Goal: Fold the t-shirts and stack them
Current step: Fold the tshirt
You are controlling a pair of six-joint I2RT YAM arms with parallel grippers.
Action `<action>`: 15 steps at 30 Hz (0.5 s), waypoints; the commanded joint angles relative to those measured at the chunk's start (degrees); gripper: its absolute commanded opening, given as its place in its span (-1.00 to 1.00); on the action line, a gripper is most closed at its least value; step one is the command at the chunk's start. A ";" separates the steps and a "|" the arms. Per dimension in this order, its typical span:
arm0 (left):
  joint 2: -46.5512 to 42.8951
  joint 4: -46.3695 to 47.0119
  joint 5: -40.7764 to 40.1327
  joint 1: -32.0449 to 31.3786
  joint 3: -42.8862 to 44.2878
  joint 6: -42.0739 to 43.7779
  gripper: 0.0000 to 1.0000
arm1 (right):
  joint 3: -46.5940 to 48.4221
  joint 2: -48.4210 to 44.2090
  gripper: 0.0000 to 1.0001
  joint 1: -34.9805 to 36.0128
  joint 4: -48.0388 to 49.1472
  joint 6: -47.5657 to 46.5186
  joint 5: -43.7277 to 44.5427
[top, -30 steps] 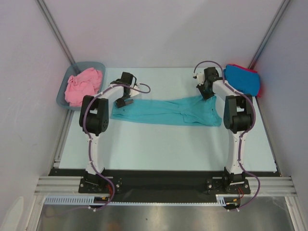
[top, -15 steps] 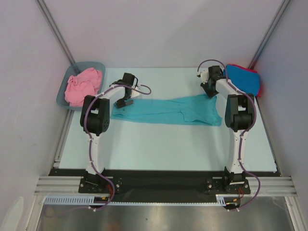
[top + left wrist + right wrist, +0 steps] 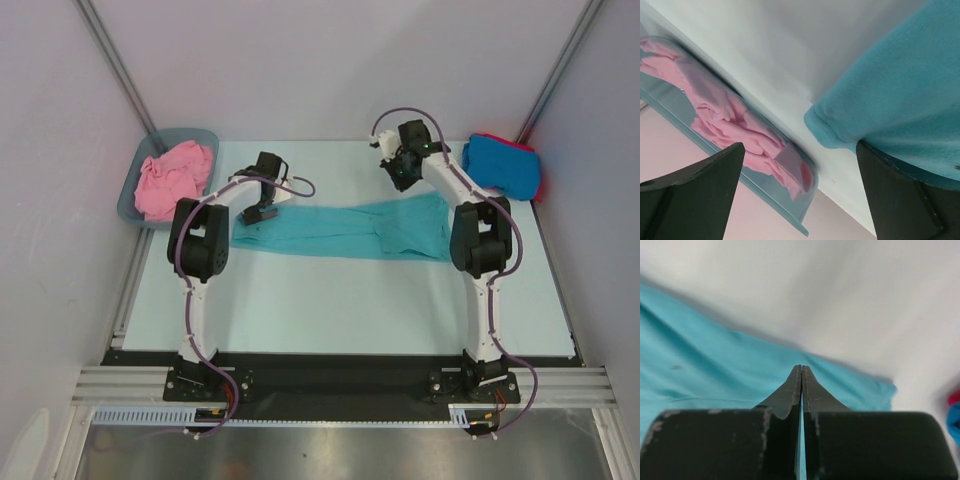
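A teal t-shirt (image 3: 340, 232) lies flat as a long band across the middle of the table. My left gripper (image 3: 262, 212) hovers open at its left end; in the left wrist view the teal t-shirt's hem (image 3: 900, 90) lies by the right finger, and nothing is between the fingers of the left gripper (image 3: 800, 145). My right gripper (image 3: 397, 180) is shut and empty above the shirt's far right edge. In the right wrist view the right gripper (image 3: 801, 367) has its tips pressed together over the teal cloth (image 3: 700, 365). A pink t-shirt (image 3: 172, 178) lies crumpled in a tub.
The grey-blue tub (image 3: 128, 200) stands at the back left corner, and its tub wall (image 3: 805, 227) shows in the left wrist view. A folded bright blue t-shirt (image 3: 503, 165) rests on a red one (image 3: 537, 188) at the back right. White walls enclose the table.
My right gripper has swung left from beside the blue shirt to over the teal shirt's far edge, and its jaws have shut. The left arm has stayed still.
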 commanded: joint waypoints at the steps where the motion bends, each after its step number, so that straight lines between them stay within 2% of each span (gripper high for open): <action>1: -1.89 -0.42 -0.21 -0.75 -0.87 -1.34 1.00 | 2.29 0.45 -1.00 2.27 -1.72 1.54 -2.85; 15: -3.38 -0.60 -0.82 -0.75 -1.84 -1.17 1.00 | 4.58 6.87 -1.00 5.53 0.39 3.74 -4.70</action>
